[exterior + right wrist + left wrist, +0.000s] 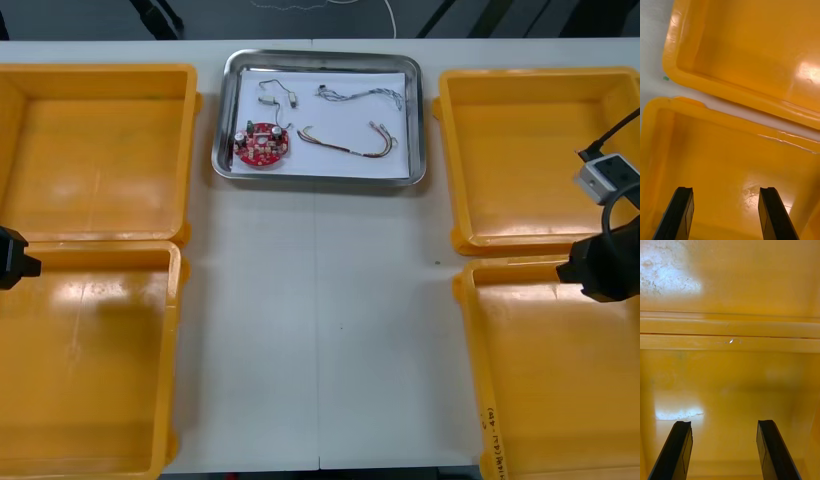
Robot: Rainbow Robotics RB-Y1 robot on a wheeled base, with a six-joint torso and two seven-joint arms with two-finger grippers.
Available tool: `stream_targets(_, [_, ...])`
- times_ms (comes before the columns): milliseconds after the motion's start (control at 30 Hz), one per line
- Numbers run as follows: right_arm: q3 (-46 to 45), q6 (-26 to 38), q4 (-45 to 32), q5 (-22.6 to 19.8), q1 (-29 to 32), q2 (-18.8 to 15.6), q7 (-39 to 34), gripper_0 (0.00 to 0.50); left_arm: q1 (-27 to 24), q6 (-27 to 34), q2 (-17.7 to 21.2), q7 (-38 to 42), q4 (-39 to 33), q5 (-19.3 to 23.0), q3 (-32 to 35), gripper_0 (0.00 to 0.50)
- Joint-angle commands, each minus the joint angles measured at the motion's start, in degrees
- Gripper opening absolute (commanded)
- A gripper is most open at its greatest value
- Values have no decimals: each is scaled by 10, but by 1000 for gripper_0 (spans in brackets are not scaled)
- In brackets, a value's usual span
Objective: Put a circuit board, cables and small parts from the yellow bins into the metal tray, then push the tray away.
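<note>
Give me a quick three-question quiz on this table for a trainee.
1. True or false: the board lies in the tray.
2. The tray sits at the table's: A) far edge B) near edge C) left side.
3. Fill in: the left hand and right hand are both ____.
Key: 1 true; 2 A; 3 open.

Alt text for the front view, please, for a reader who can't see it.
A metal tray at the table's far edge holds a round red circuit board, cables and small metal parts on its white inside. Two yellow bins flank it on each side, with the left arm and right arm above them.
</note>
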Motion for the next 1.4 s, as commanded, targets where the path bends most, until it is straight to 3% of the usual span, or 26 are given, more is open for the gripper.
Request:
stream_targets(33, [-34, 2, -22, 9, 34, -19, -39, 500, 9, 3, 24, 2, -17, 4, -4, 500])
stream_targets(300, [-37, 2, -31, 18, 63, -10, -105, 500, 9, 3, 24, 2, -17, 4, -4, 500])
stream_targets(867, [-36, 2, -34, 78, 79, 59, -87, 500, 9, 3, 24, 2, -17, 4, -4, 500])
stream_targets(1400, [-36, 2, -33, 84, 81, 64, -73, 500, 9, 3, 24, 2, -17, 4, -4, 500])
